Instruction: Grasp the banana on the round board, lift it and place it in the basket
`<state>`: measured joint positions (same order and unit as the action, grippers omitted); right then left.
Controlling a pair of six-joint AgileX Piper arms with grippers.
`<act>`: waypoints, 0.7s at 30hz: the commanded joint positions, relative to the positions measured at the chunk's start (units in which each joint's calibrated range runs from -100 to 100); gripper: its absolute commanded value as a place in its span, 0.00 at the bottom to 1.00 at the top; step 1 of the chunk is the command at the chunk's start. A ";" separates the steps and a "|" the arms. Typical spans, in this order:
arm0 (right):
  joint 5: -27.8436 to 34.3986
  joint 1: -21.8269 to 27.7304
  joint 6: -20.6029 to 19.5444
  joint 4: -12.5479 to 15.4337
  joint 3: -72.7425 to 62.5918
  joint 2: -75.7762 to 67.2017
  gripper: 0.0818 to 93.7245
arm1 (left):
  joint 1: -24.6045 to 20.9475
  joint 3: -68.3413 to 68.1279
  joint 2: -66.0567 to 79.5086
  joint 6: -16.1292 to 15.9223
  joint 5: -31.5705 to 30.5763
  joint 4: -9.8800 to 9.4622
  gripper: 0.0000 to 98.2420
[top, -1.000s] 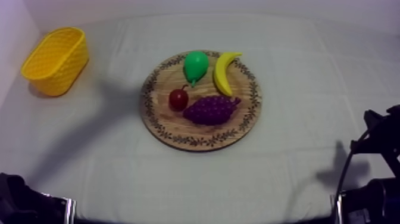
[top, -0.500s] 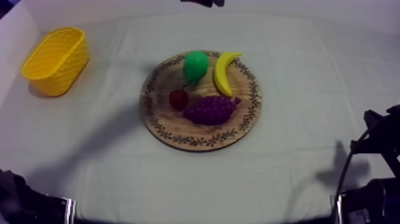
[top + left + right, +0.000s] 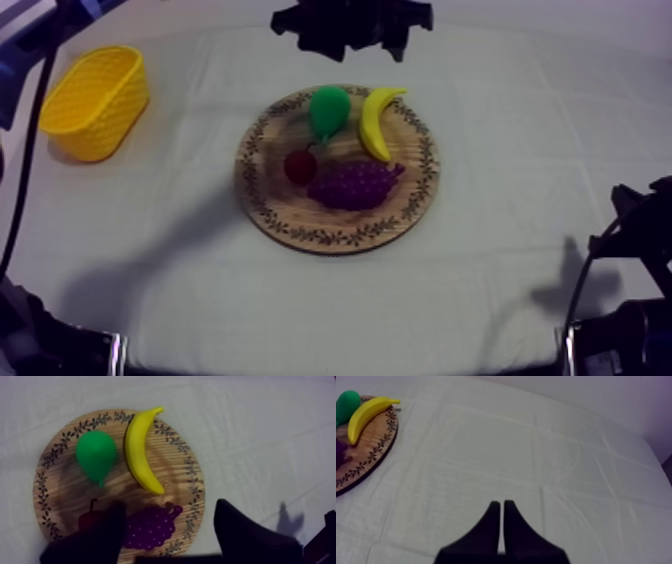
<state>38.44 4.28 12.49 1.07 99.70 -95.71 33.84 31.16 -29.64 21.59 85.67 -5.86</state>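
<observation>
Banana (image 3: 141,451) lay on the wooden board (image 3: 44,506), below the left tool (image 3: 170,503) and clear of it. That tool's fingers (image 3: 95,541) were spread wide with nothing between them.

Left wrist view: the fingers framed the bunch of grapes (image 3: 150,526), and the small red fruit (image 3: 90,521) was partly behind the left finger. Banana sat past the grapes, just beside the pear (image 3: 96,453).

Top view: left tool (image 3: 350,25) was a black shape past the board's (image 3: 340,240) far rim, above the banana (image 3: 377,122). The yellow basket (image 3: 95,100) stood well apart on the worktop (image 3: 520,200).

Right wrist view: right tool (image 3: 501,526) had its fingers pressed together over bare cloth, far from the banana (image 3: 366,413).

Long axis ran roughly square to the line joining the left tool's fingers. The thin stem tip pointed out over the patterned rim and the blunt end pointed toward the grapes. The outer curve bowed toward the pear.
</observation>
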 commanded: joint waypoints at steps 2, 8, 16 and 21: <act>0.03 0.01 -0.01 -0.02 -0.03 -0.04 0.01 | -0.16 3.27 -3.26 0.11 1.43 0.23 0.80; 0.03 0.01 -0.01 -0.02 -0.03 -0.04 0.01 | -0.65 12.29 -11.40 -0.31 4.34 1.57 0.82; 0.03 0.01 -0.01 -0.02 -0.03 -0.04 0.01 | -1.16 22.43 -21.20 -0.53 8.49 2.36 0.82; 0.03 0.01 -0.01 -0.02 -0.03 -0.04 0.01 | -1.70 29.79 -27.18 -0.55 12.12 2.44 0.82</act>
<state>38.44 4.28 12.49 1.07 99.70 -95.71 32.20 57.66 -54.59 21.06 96.90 -3.41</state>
